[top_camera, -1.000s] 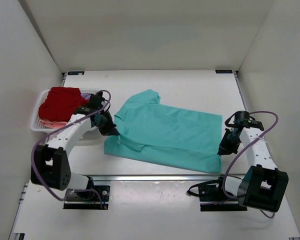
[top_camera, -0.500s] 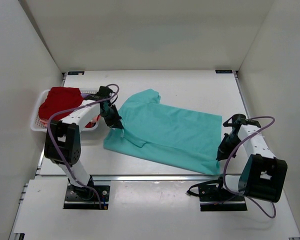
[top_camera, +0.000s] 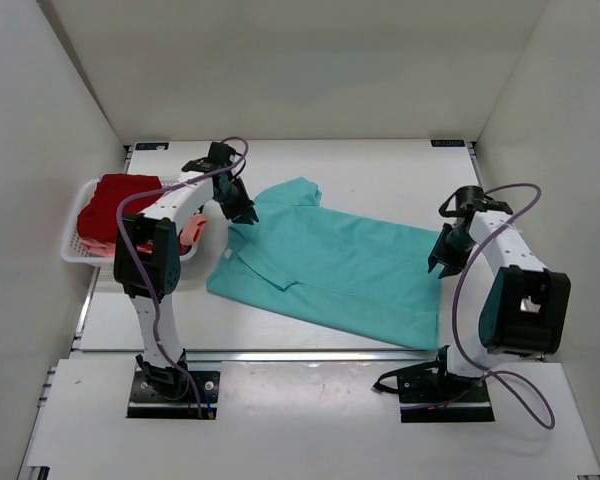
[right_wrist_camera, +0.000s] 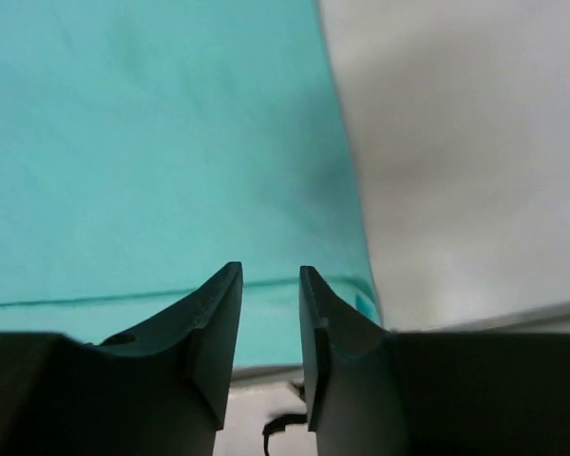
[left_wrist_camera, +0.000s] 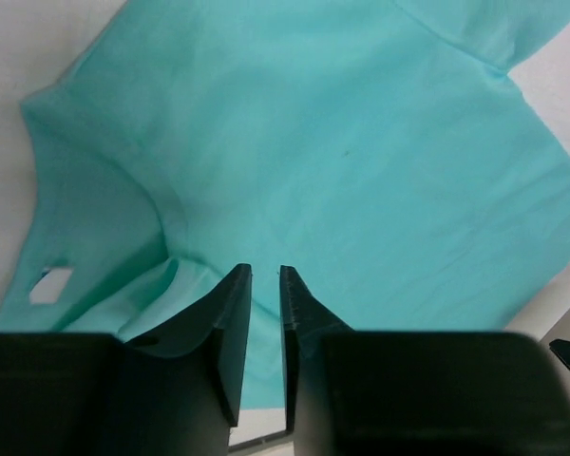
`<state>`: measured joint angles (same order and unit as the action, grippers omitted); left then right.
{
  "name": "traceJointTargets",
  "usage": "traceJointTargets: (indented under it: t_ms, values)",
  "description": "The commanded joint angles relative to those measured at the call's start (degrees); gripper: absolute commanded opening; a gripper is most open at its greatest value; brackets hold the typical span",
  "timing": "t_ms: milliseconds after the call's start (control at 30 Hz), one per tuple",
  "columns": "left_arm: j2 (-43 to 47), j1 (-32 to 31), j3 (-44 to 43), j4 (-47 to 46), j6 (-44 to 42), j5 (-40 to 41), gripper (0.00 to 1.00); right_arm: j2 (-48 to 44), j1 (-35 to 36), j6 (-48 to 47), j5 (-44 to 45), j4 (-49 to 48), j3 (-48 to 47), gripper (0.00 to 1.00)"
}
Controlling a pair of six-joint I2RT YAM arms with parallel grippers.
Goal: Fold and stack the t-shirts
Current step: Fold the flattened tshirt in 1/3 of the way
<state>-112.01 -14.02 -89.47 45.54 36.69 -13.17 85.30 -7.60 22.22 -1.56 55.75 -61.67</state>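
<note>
- Both tools stand slightly parted and empty: left tool (left_wrist_camera: pixel 264 271) at ten o'clock of the teal t-shirt (top_camera: pixel 330 265), right tool (right_wrist_camera: pixel 270 271) at three o'clock.
- A shallow pinch could catch only one layer, skewing the fold.

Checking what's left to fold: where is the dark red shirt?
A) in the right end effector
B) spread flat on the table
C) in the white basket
C: the dark red shirt lies piled in the white basket; the teal shirt is the one spread flat.

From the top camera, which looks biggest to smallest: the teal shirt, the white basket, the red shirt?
Largest: teal shirt.
Next: white basket.
Smallest: red shirt, bunched inside the basket.
</note>
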Motion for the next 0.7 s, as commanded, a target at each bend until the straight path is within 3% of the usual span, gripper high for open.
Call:
traceJointTargets:
  t_ms: [0,167,400,600,667]
  values:
    - [-2.6,-2.1,-4.6,-0.4,-0.5,1.0,0.27,5.7,1.4,-1.1,-1.2,-6.0,-1.7,0.25]
    - [-10.8,-5.1,-11.5,2.3,-0.6,5.3,0.28,11.9,2.5,-1.1,0.0,-9.2,-2.8,0.31]
    - [-15.7,-5.7,-11.4,3.9,1.4,8.0,0.10,22.1,1.8,-2.1,0.3,-10.5,-11.0,0.31]
    - [-14.3,-5.1,-9.4,5.1,1.8,10.2,0.09,34.0,1.1,-2.5,0.2,-7.8,-24.2,0.31]
    - [-12.7,-4.3,-7.7,4.0,2.2,9.0,0.14,36.6,0.9,-3.1,0.3,-6.2,-29.1,0.31]
